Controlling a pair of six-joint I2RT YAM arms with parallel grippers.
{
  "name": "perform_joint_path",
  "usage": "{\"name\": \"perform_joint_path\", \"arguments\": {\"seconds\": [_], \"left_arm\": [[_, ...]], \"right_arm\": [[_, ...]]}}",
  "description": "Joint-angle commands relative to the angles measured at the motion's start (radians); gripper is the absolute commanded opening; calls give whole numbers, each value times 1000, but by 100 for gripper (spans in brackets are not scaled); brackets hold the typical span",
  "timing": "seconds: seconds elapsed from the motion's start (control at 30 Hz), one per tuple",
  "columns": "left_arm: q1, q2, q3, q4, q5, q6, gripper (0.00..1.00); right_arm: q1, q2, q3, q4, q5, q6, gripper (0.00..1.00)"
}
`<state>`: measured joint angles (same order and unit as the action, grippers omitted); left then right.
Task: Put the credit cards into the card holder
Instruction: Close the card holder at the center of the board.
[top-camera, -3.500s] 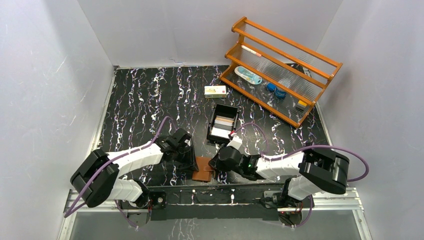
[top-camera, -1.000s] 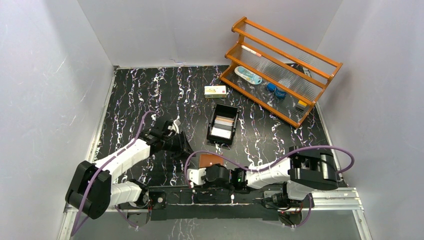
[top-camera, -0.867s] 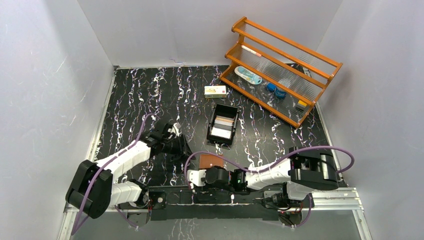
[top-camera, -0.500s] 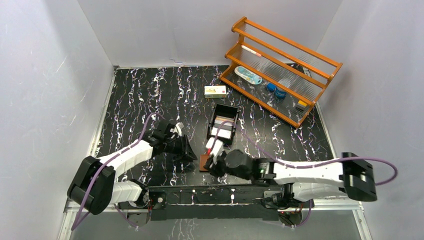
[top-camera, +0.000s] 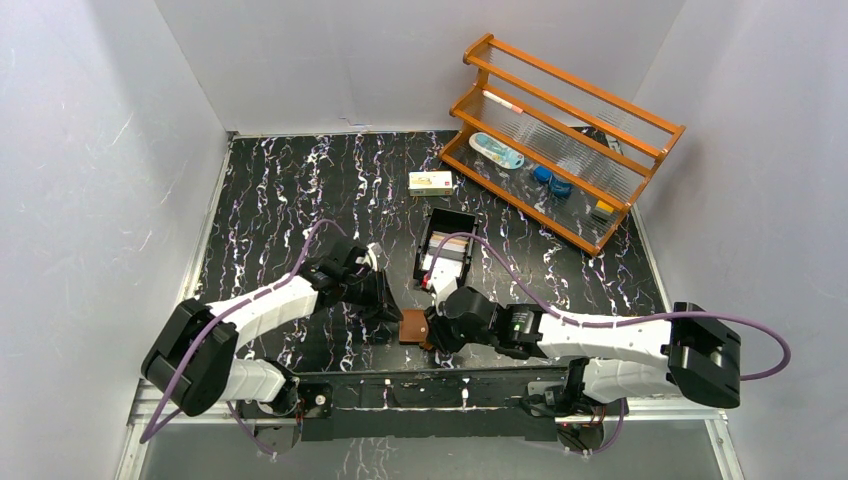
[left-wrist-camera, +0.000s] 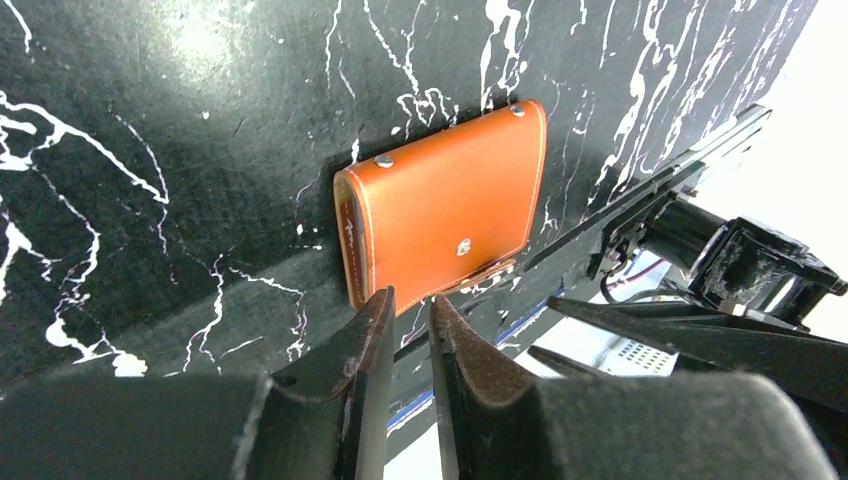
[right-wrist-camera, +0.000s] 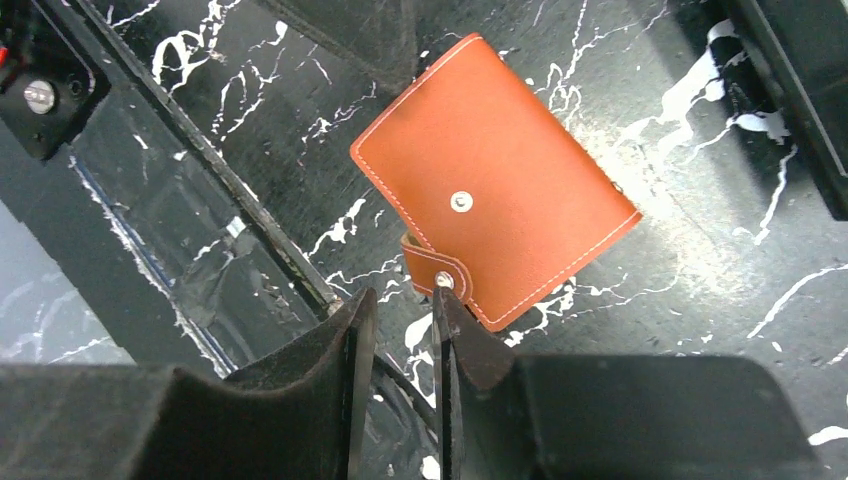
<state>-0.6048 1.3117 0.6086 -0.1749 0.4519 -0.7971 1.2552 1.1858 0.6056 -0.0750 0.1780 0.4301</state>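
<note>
Black marbled worktop (top-camera: 280, 190) carried the closed card holder (right-wrist-camera: 495, 205) near its front edge. Left gripper (left-wrist-camera: 408, 300) and right gripper (right-wrist-camera: 400, 298) stood narrowly parted, empty. Risk: a missed snap tab (right-wrist-camera: 437, 275) could shove it toward the rail (right-wrist-camera: 150, 180).

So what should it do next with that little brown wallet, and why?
Probably ease the right claw down onto the loose snap tab and pinch it, to start folding it open. The card holder lies shut on the table, its tab unfastened, while the credit cards sit in the black tray. That claw hangs close by the tab, empty.
</note>
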Motion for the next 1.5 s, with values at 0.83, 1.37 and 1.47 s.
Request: {"name": "perform_joint_path", "arguments": {"seconds": [0.83,1.37,1.47], "left_arm": [[-47,106,10,12,-89,39,19],[-55,169,45,89,-56,110,26],[-55,169,44,91,-55,113,26]], "right_arm": [[-45,101,-8,89,-68,3,30],[-74,117,36,98,-121,-33,2],[-76,107,27,87,-133,-31,20]]}}
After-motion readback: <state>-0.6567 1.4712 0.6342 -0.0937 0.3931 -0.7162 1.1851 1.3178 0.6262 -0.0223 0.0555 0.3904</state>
